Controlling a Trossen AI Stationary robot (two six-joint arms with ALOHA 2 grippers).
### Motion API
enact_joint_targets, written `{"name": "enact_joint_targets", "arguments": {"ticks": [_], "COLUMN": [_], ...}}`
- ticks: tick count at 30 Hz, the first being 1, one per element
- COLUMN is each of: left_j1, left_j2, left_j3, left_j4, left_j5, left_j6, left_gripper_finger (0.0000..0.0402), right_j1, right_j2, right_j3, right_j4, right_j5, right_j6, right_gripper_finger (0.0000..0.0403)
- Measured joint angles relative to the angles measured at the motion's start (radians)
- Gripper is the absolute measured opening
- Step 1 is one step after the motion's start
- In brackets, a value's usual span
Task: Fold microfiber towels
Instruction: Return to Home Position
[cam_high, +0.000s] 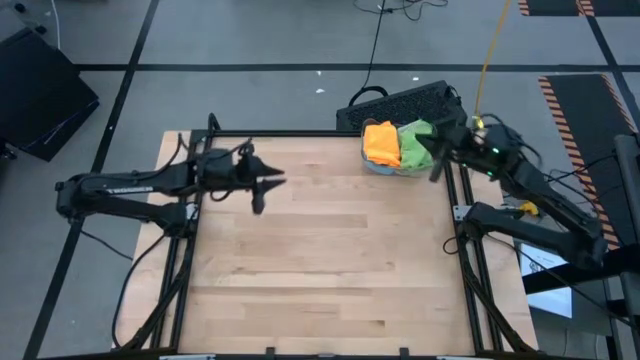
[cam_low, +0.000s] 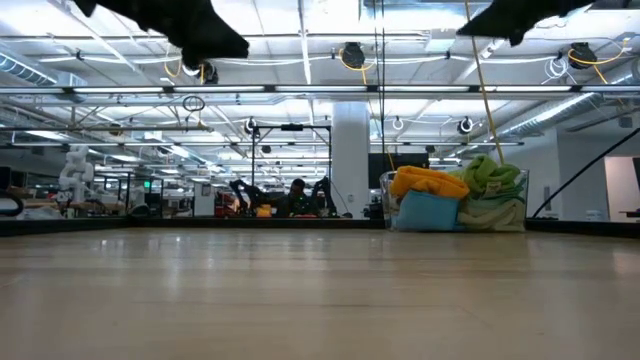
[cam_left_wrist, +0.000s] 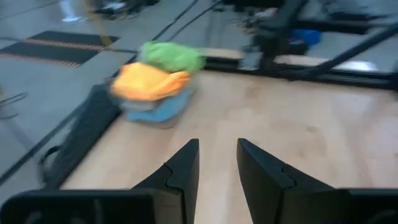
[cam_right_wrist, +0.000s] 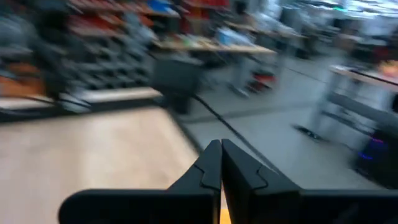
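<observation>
Table (cam_high: 300, 270) mostly bare, free passage; only obstacle: bin (cam_high: 380, 167) of towels (cam_high: 381, 142), far-right corner.

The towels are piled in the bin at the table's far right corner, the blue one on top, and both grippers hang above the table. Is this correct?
Not the blue towel: it lies low in the bin, under the orange towel, with the green towel beside, as the low view shows. The rest holds: left gripper and right gripper hang above the table.
</observation>
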Motion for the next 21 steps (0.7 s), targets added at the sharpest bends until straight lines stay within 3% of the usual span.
{"name": "enact_joint_targets", "arguments": {"ticks": [3, 9, 15, 21], "left_j1": [-0.076, -0.249, -0.399, -0.451], "left_j2": [-0.031, -0.077, -0.083, -0.083], "left_j3": [-0.023, -0.111, -0.206, -0.295], "left_j4": [0.013, 0.056, 0.148, 0.302], "left_j5": [-0.035, -0.199, -0.384, -0.415], "left_j6": [-0.043, -0.129, -0.141, -0.056], "left_gripper_finger": [0.0108, 0.0108, 0.0108, 0.0108], "right_j1": [0.031, 0.123, 0.215, 0.261], "right_j2": [-0.074, -0.207, -0.342, -0.424], "right_j3": [0.000, -0.027, -0.184, -0.419], "right_j4": [-0.020, -0.096, -0.054, 0.113], "right_j5": [-0.107, -0.119, -0.084, -0.078], "right_j6": [0.054, 0.117, 0.109, 0.146], "right_gripper_finger": [0.0000, 0.0000, 0.0000, 0.0000]}}
